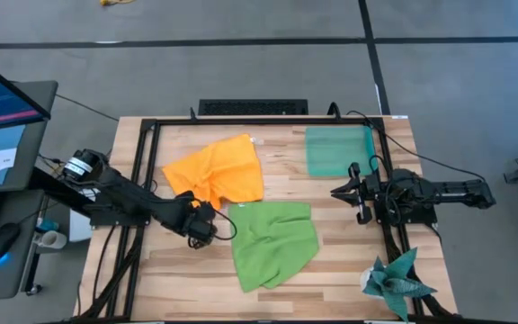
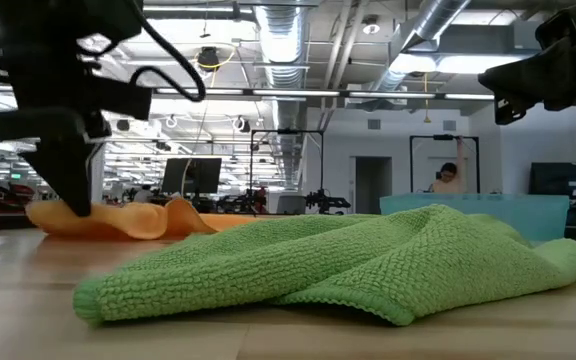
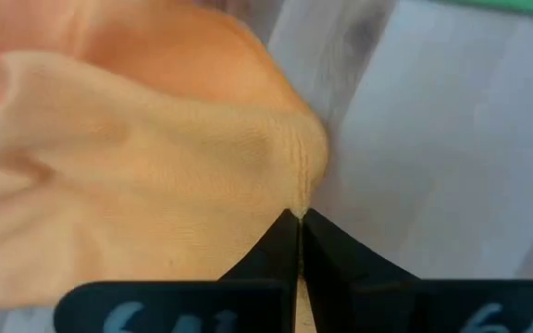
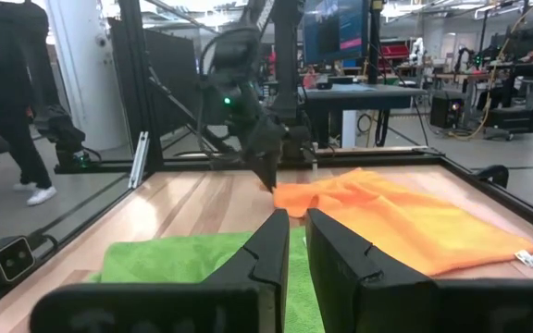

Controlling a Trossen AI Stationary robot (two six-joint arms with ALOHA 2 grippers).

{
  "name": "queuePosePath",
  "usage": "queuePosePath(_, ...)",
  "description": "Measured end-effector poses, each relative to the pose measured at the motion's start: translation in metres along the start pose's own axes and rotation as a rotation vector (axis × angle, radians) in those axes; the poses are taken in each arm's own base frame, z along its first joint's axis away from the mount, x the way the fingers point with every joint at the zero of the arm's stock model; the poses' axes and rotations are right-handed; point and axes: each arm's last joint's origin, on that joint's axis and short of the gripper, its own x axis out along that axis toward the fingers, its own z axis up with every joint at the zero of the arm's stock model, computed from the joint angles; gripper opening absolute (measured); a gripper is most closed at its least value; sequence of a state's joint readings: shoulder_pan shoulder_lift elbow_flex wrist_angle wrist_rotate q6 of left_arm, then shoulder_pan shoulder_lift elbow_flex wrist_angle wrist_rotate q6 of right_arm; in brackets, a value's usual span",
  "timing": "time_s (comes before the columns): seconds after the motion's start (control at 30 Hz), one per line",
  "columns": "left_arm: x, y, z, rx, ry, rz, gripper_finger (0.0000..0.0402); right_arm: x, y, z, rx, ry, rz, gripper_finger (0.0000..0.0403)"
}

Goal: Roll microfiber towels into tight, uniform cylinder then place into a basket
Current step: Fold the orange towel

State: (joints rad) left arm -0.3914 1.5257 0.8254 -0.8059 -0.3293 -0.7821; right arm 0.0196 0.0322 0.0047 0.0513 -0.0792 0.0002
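Observation:
The orange towel lies crumpled at the table's far left, and my left gripper is shut on its near edge. Just right of that gripper, near the middle, the green towel lies rumpled and flat on the wood. The translucent teal basket stands at the far right. My right gripper hovers level near the basket's near side. Its fingers stand a narrow gap apart with nothing between them. My left gripper pinches a bunched corner of the orange towel's near edge between its two shut fingers. The fingers come steeply from above. That corner is raised a little off the wood, while the rest of the towel lies slack on the table.
A dark teal spiky plant sits at the table's near right corner. A black frame runs around the table. A monitor and desk stand off the table's left side. A person stands in the room beyond.

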Motion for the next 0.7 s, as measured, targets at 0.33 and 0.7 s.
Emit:
queuePosePath(0.33,-0.033,-0.004,0.006,0.008,-0.011,0.102,0.0002,0.000,0.000,0.000,0.008,0.000,0.001,0.0066)
queuePosePath(0.7,-0.047,0.006,0.006,0.006,-0.008,0.234,0.0002,0.000,0.000,0.001,0.165,-0.009,0.001,0.0066)
